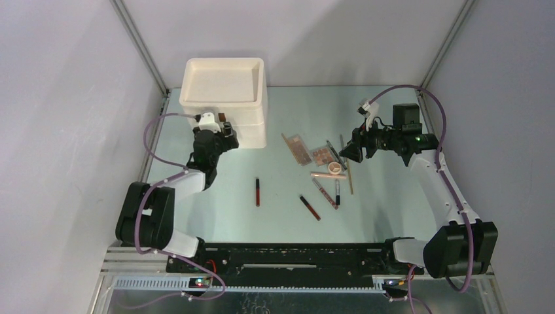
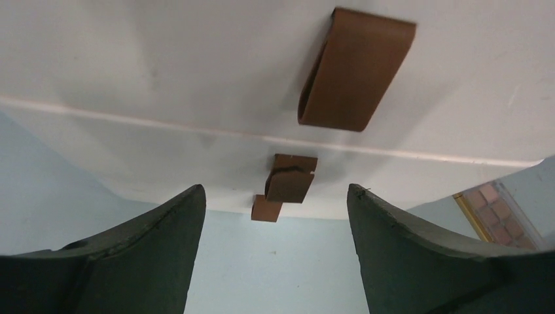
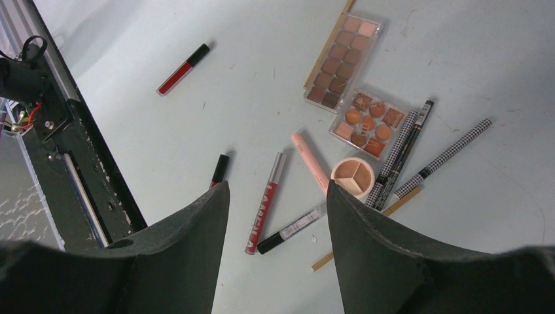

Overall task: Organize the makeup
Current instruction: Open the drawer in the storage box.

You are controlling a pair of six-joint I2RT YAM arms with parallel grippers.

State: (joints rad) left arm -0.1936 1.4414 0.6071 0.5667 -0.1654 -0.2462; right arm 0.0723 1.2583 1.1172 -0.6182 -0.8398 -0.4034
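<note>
The makeup lies right of centre: a long palette (image 1: 296, 149) (image 3: 342, 60), a square palette (image 3: 368, 122), a round compact (image 1: 335, 167) (image 3: 353, 175), a pink tube (image 3: 309, 160), a red gloss (image 3: 265, 201), a clear black-capped tube (image 3: 291, 229) and checked pencils (image 3: 399, 160). Two dark-red tubes (image 1: 258, 191) (image 1: 309, 207) lie apart nearer the front. No sponges show. My right gripper (image 1: 347, 152) (image 3: 278, 186) hovers open and empty above the cluster. My left gripper (image 1: 226, 134) (image 2: 275, 193) is open and empty, close to the drawer box front.
The cream three-drawer box (image 1: 222, 98) stands at the back left, with a tray-like top. Its brown strap handles (image 2: 357, 69) (image 2: 291, 178) face my left gripper. Grey walls enclose the table. A black rail (image 1: 294, 255) runs along the near edge.
</note>
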